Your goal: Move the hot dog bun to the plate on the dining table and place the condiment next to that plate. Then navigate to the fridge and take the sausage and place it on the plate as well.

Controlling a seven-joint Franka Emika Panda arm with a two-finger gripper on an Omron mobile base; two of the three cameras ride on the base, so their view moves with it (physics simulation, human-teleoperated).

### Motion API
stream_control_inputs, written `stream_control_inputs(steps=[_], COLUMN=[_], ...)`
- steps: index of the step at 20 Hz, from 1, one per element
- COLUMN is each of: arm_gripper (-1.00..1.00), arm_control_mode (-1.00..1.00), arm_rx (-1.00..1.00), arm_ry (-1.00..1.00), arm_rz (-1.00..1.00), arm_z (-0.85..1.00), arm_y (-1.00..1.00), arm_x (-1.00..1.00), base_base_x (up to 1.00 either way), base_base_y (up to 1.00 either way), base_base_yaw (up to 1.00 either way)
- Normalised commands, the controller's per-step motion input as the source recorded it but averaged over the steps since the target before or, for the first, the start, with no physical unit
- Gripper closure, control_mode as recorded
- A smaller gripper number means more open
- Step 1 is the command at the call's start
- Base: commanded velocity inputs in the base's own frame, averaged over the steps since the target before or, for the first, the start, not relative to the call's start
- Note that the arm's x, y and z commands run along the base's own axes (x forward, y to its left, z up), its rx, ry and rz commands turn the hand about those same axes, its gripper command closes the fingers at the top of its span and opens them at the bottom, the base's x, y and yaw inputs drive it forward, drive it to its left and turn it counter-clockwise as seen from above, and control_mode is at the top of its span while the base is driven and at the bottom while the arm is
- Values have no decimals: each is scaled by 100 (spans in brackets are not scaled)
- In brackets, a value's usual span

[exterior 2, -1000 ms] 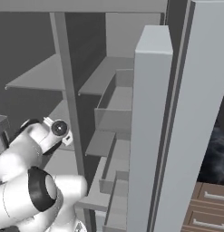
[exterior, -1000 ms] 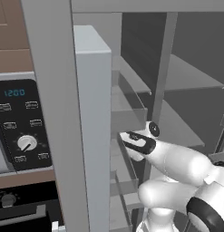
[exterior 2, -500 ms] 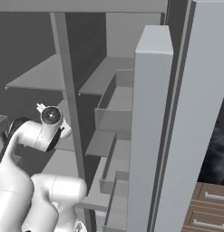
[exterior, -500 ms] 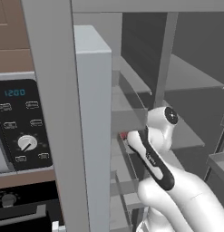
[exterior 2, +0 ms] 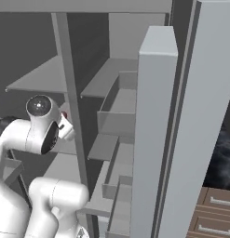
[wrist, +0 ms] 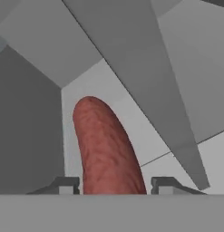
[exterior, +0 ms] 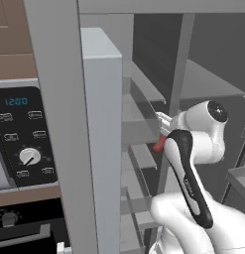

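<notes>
jaws: clamped on sausage (wrist: 106, 149), one finger (wrist: 63, 185) each side | sausage: red tip visible left of arm | fridge (exterior: 99, 99): door open

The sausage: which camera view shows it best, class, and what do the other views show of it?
The hand view: the sausage stands large between the pincer tips. The left base view shows a small red end beside the arm; the right base view shows a reddish sliver just left of the fridge post.

Sausage (wrist: 106, 149) sits btwn end effector (wrist: 114, 186) tips, inside fridge (exterior: 188, 59), w/ a shelf (wrist: 131, 108) behind. Oven panel (exterior: 22, 136) left of fridge door (exterior: 101, 139).
</notes>
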Motion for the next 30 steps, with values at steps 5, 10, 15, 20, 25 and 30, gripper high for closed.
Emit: stream_control_inputs(steps=[5, 10, 15, 20, 25, 30], arm_gripper=[100, 100, 100, 100, 100, 100], arm_control_mode=[-100, -100, -100, -100, -100, 100], arm_rx=[-14, -16, -13, -2, 0, 0], arm_ry=[-1, 0, 0, -4, -5, 0], arm_rz=[0, 0, -6, -3, -8, 0], arm_z=[70, 59, 47, 2, 0, 0], arm_y=[-50, -47, -23, 2, 0, 0], arm_x=[-100, -87, -68, -10, -49, 0], base_base_x=[0, 0, 0, 0, 0, -93], base_base_y=[0, 0, 0, 0, 0, 14], base_base_yaw=[0, 0, 0, 0, 0, -34])
